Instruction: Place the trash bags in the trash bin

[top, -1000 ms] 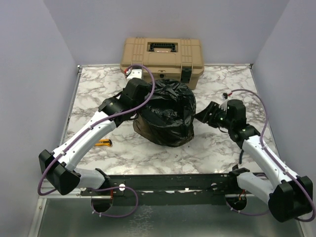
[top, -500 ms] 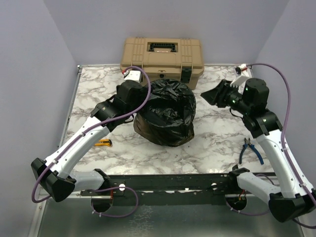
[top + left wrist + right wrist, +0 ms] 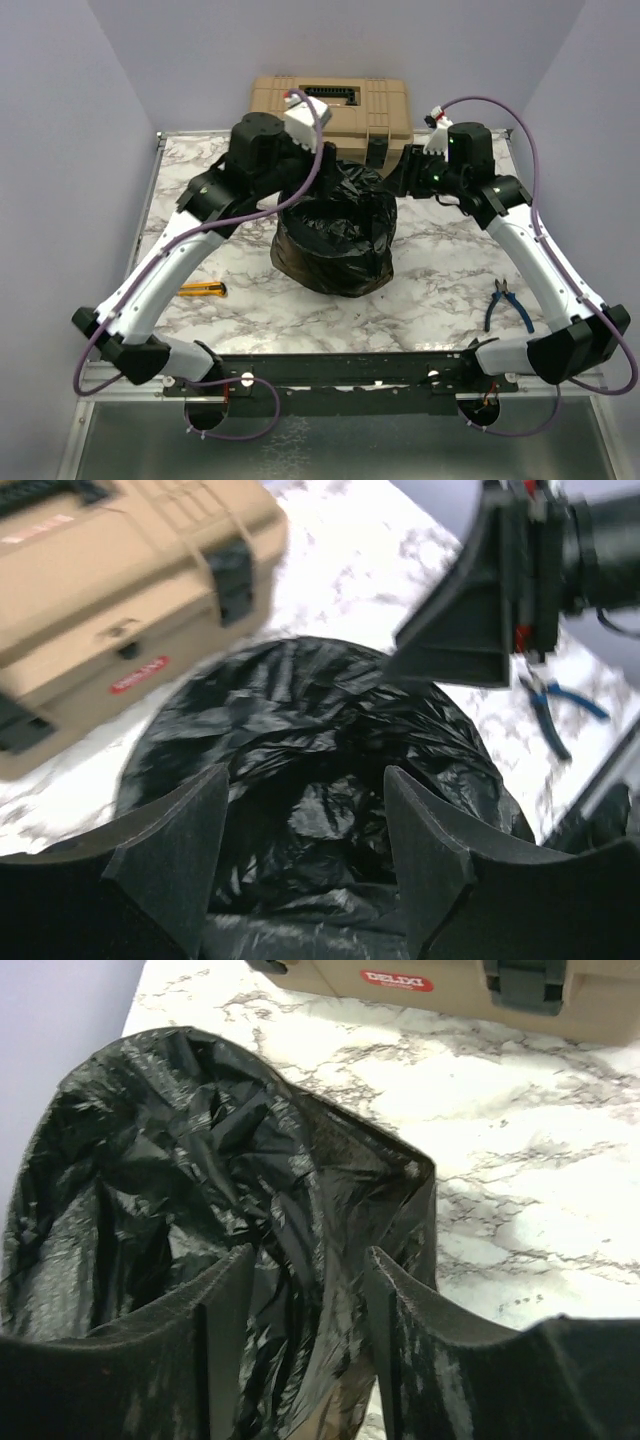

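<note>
Two grippers hang over the far edge of the black trash bag (image 3: 335, 235), which sits in the middle of the marble table (image 3: 440, 290), just in front of the tan toolbox (image 3: 330, 110). The bag's mouth gapes upward and its film drapes down the outside, so the bin itself is hidden under it; only a round, tub-like bulk shows. The left gripper (image 3: 305, 780) is open, its jaws spread above the bag's hollow and touching nothing. The right gripper (image 3: 310, 1255) is also open, its jaws set either side of a raised fold of the bag's rim without pinching it. The bag looks already in the bin, and the step in hand seems to be settling the liner. Next, the right jaws likely need to close on that fold and draw it outward and down, while the left arm presses the slack film into the hollow. Blue-handled pliers (image 3: 508, 305) lie well clear.
</note>
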Controlling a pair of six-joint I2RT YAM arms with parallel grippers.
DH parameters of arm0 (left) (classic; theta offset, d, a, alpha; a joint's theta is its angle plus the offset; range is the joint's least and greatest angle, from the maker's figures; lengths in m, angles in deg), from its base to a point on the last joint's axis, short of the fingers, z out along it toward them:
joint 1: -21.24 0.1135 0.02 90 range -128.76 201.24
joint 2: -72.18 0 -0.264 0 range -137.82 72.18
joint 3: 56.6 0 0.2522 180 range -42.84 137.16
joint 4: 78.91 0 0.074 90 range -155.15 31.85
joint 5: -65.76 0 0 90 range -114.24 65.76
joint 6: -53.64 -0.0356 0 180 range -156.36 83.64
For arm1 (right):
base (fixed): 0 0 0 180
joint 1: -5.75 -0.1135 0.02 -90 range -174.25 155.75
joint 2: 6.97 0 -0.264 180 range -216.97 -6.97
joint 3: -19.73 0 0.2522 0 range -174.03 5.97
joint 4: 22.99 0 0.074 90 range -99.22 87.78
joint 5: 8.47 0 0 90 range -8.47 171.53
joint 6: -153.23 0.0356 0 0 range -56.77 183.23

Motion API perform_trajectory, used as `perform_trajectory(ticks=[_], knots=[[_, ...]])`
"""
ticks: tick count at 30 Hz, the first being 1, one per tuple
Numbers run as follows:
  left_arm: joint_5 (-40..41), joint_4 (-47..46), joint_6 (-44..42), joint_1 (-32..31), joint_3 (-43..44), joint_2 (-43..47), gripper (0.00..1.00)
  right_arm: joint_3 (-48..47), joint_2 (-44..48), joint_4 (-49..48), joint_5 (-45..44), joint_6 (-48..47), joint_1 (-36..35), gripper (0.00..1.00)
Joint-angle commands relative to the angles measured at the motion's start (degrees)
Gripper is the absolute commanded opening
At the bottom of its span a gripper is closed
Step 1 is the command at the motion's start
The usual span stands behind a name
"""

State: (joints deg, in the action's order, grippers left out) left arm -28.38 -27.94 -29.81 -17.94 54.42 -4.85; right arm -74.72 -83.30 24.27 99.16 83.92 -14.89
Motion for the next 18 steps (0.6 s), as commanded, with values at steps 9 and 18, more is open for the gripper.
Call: perform_trajectory(ticks=[9,18], knots=[[-3.87,7.45,-11.88,-9.64,0.73,-15.06,0.55,-3.23,-6.01,2.09,-1.59,-4.99,-0.56,0.56],[11.20,8.55,-11.40,-10.92,-4.17,-16.64,0.47,-2.61,-8.87,2.33,-2.87,-6.52,-1.59,0.53]])
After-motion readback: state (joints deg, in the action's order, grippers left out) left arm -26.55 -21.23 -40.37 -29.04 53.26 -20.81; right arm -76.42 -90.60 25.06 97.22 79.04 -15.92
